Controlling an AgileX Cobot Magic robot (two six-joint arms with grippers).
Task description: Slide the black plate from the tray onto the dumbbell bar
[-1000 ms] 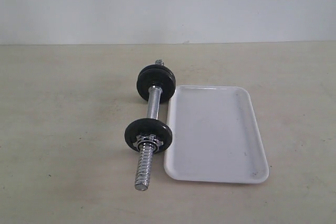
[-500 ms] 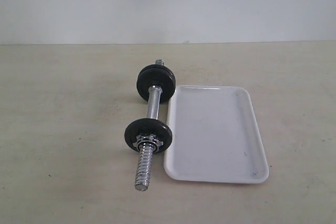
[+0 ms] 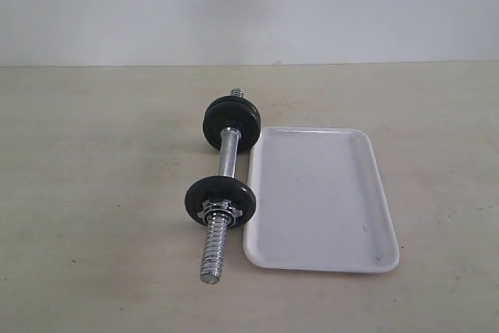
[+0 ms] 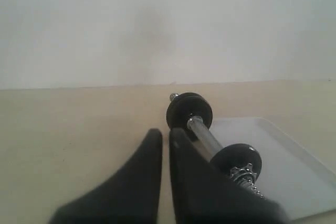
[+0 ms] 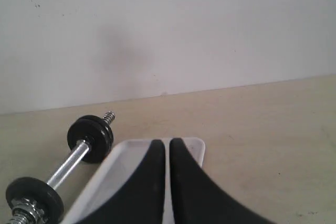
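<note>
Left gripper (image 4: 165, 134) and right gripper (image 5: 166, 144): jaws pinched together, empty | white rectangular plastic tray (image 3: 320, 200): bare | small round black cast-iron plate (image 3: 221, 195): on short chrome dumbbell bar (image 3: 227, 155) just left, star nut (image 3: 219, 208) likely locking it

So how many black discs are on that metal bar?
3, it seems: the near disc behind the star nut, and a far pair pressed together at the bar's other end. Another could hide there.

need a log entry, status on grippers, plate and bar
Left gripper shut, right gripper shut, both empty. Bar carries black plates at both ends, nut on; tray holds none. Nothing in the way.
</note>
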